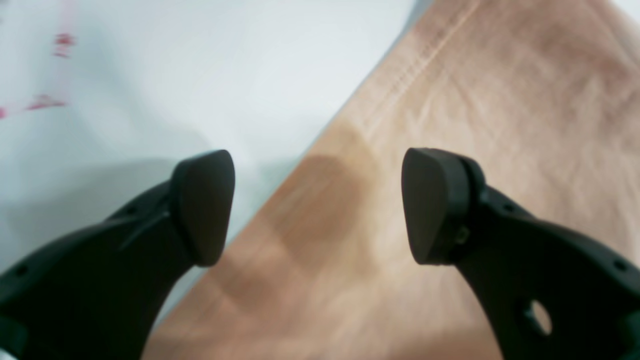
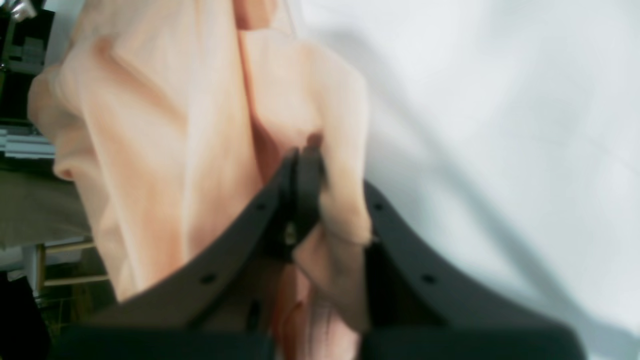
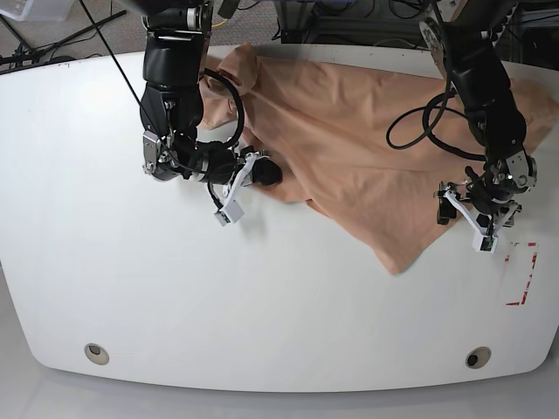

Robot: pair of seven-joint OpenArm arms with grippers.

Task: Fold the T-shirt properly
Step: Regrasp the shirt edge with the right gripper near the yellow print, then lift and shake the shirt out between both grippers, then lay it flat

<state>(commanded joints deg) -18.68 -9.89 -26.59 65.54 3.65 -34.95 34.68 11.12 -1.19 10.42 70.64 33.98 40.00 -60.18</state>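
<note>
white table (image 3: 262, 305) | red tape marks (image 3: 522, 275) near its edge | 2 round holes (image 3: 97, 353) along front

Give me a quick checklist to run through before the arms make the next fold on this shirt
1. Right gripper has cloth: ok, its jaws are shut on a bunched edge of the T-shirt.
2. Left gripper has cloth: not ok, its jaws stand open with nothing between them.
3. Left gripper placed at an edge: ok, it sits over the hemmed edge where the shirt meets the white table.
4. Shirt spread flat: not ok, it lies crumpled and skewed across the far part of the table.
5. Shirt fully on the table: cannot tell, its far edge runs along the table's rim.
6. Collar position known: cannot tell from these views.
</note>
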